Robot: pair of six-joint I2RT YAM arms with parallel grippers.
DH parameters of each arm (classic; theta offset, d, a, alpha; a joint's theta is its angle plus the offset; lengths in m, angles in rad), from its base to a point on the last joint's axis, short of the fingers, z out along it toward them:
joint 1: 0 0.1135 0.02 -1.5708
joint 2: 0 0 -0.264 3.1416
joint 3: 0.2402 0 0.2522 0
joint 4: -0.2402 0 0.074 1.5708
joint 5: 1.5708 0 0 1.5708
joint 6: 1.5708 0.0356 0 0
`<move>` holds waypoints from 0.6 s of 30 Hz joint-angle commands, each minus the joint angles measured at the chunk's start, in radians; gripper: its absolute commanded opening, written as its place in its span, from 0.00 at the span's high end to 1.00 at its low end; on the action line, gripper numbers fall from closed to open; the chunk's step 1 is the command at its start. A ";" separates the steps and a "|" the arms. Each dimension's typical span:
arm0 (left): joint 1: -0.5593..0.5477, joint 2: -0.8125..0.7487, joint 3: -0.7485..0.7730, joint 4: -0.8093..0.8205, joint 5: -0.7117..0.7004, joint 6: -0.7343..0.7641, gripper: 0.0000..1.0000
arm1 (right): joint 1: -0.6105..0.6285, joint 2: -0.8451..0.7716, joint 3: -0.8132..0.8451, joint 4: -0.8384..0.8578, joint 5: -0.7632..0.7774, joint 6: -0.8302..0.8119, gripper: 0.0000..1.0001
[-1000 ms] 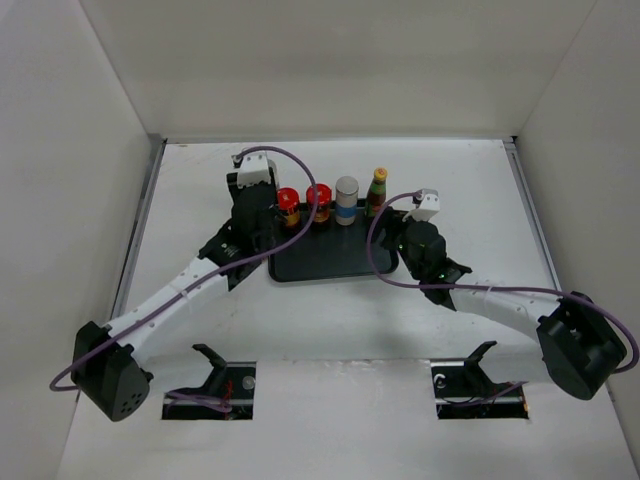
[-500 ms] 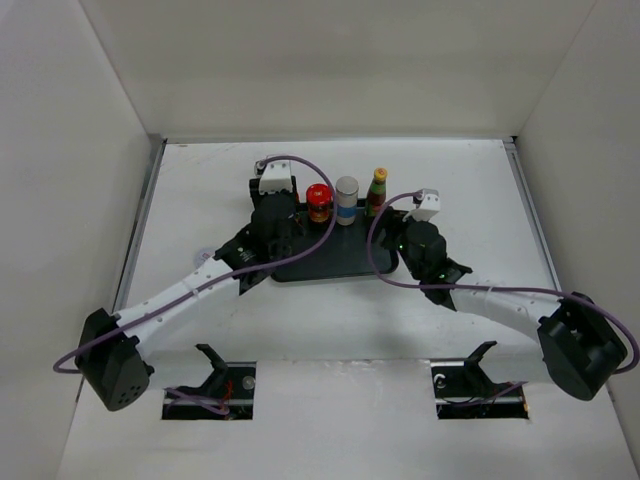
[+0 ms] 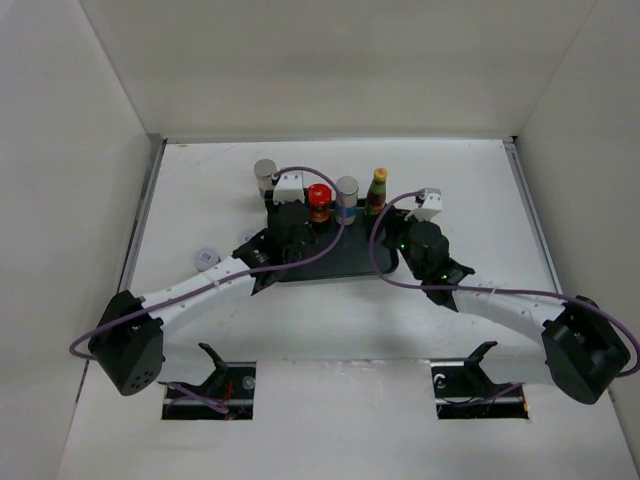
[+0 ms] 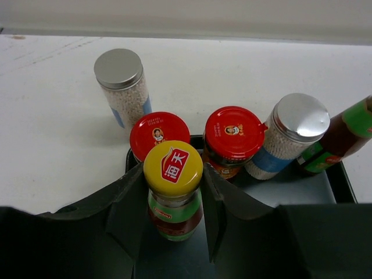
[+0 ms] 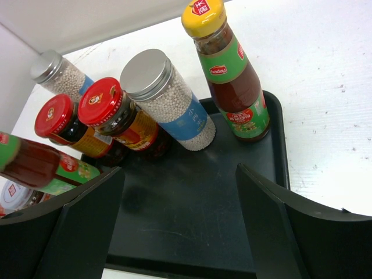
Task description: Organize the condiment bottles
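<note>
The left fingers [image 4: 129, 203] clamped a yellow-capped sauce bottle [image 4: 173, 180], upright at the left end of the black tray [image 4: 279, 187], just beside a red-lidded jar [image 4: 159, 132]; the right fingers [image 5: 81, 226] stood spread wide, empty, above the tray.

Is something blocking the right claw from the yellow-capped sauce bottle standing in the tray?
Nothing: only bare black tray lies between the open right gripper and the yellow-capped sauce bottle; a silver-capped shaker stands beside it.

In the left wrist view, the yellow-capped dark sauce bottle [image 4: 173, 192] hides most of a red-lidded glass jar [image 4: 152, 132] behind it. The frame's right edge cuts the cap off a green-labelled dark bottle [image 4: 342, 135]. In the top view, a short pale-lidded jar [image 3: 207, 258] at middle left of the white counter [image 3: 180, 200] is too small to make out.
</note>
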 commanded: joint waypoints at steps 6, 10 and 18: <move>0.006 -0.020 -0.120 0.216 0.019 -0.079 0.84 | 0.001 -0.034 -0.005 0.033 0.006 -0.008 0.15; 0.006 -0.042 -0.176 0.219 0.010 -0.101 0.79 | -0.001 -0.036 -0.007 0.033 0.008 -0.008 0.13; -0.010 -0.141 -0.265 0.269 0.005 -0.086 0.28 | -0.002 -0.047 -0.012 0.033 0.022 -0.008 0.05</move>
